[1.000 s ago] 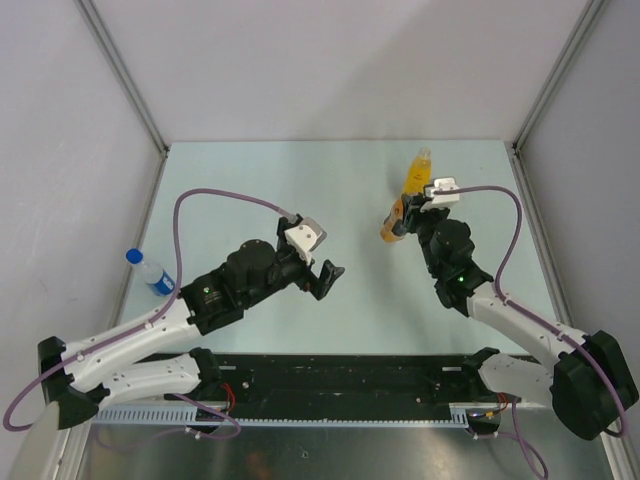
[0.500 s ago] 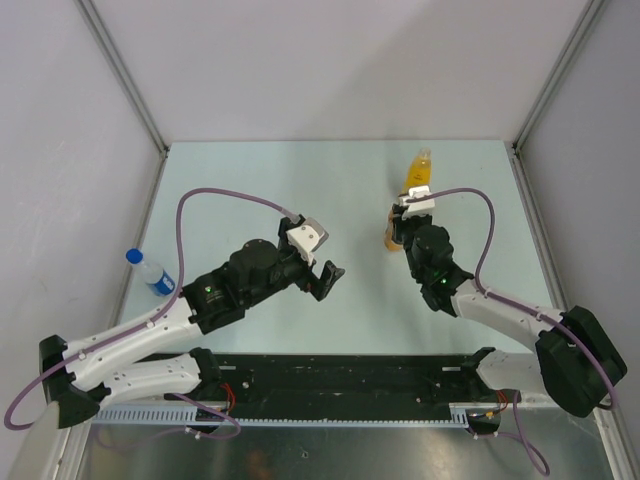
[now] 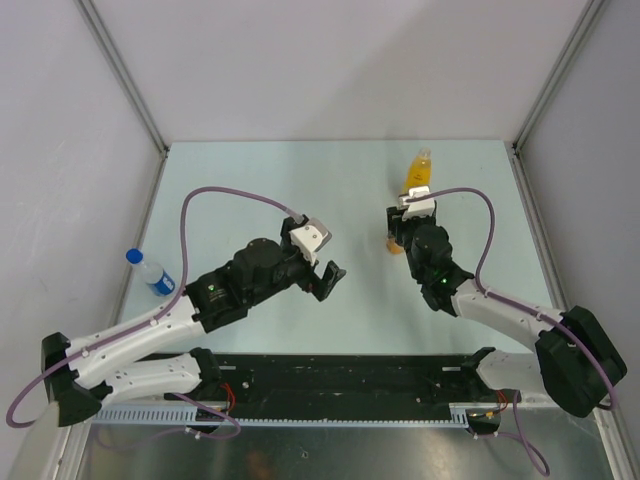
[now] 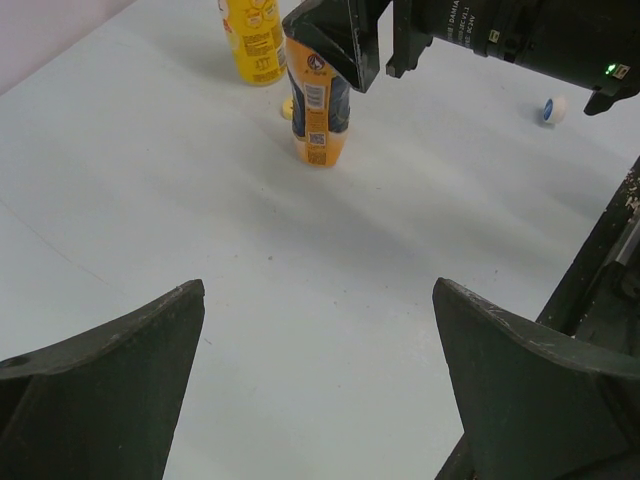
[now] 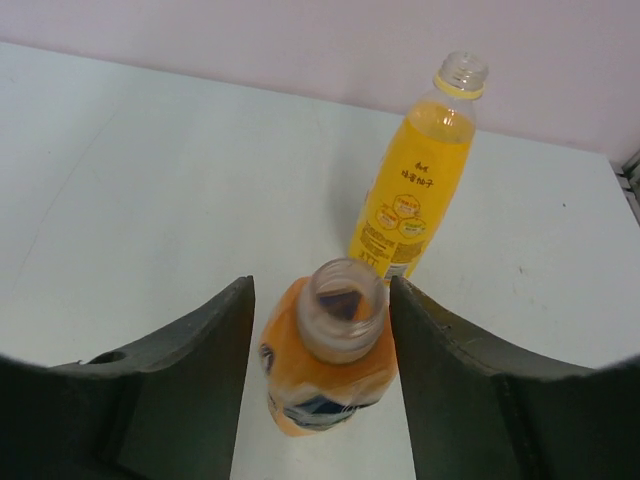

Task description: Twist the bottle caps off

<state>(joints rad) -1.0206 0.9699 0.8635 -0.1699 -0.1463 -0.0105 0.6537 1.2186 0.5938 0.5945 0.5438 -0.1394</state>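
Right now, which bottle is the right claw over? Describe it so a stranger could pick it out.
On the pale table, look right of centre, where two uncapped bottles stand together. The one meant is the short bottle, the nearer of the two, its neck inside the right claw. Unlike the tall yellow bottle behind it, it is squat and orange with a dark blue label.

I'm seeing smooth, glossy plastic on the tall yellow bottle (image 5: 415,195), see-through at the neck. The short orange bottle (image 5: 330,370) is smooth plastic too, with a cloudy, translucent neck. The table (image 4: 300,300) reads pale, matt and smooth. On my left gripper (image 4: 318,290), the fingers (image 4: 110,380) are matt black plastic, faintly grainy. The water bottle (image 3: 157,278) is clear plastic.
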